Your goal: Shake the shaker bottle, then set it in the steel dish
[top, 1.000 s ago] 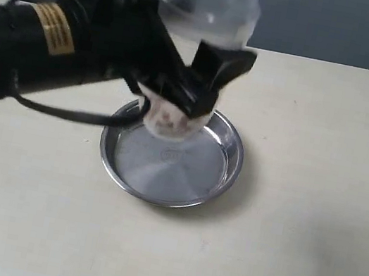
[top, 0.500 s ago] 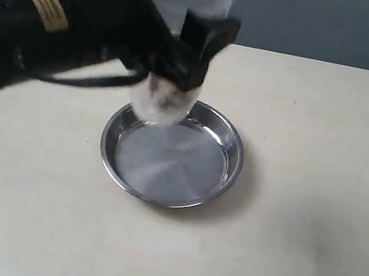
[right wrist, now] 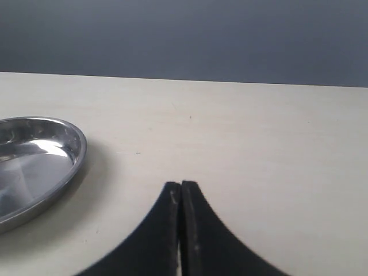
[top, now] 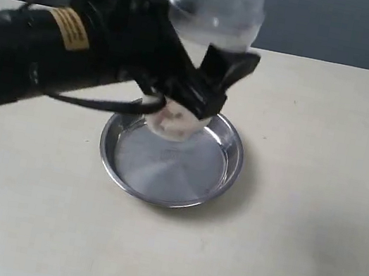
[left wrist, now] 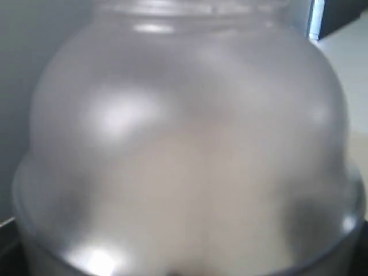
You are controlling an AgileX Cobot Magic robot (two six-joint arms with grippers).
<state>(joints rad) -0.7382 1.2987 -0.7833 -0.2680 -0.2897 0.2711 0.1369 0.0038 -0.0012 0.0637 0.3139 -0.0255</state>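
My left gripper is shut on the shaker bottle, which hangs in the air over the far rim of the steel dish. The bottle's frosted dome points upward; brownish-pink granules show in the clear end below the fingers. In the left wrist view the frosted bottle fills the frame and hides the fingers. The dish holds nothing. In the right wrist view my right gripper is shut on nothing, low over the table, with the dish off to one side.
The black left arm with its cable reaches in across the left of the beige table. A dark wall runs behind the table's far edge.
The left gripper swung the bottle up and left half a second ago and has now come back right and down, to nearly where it was one second ago.
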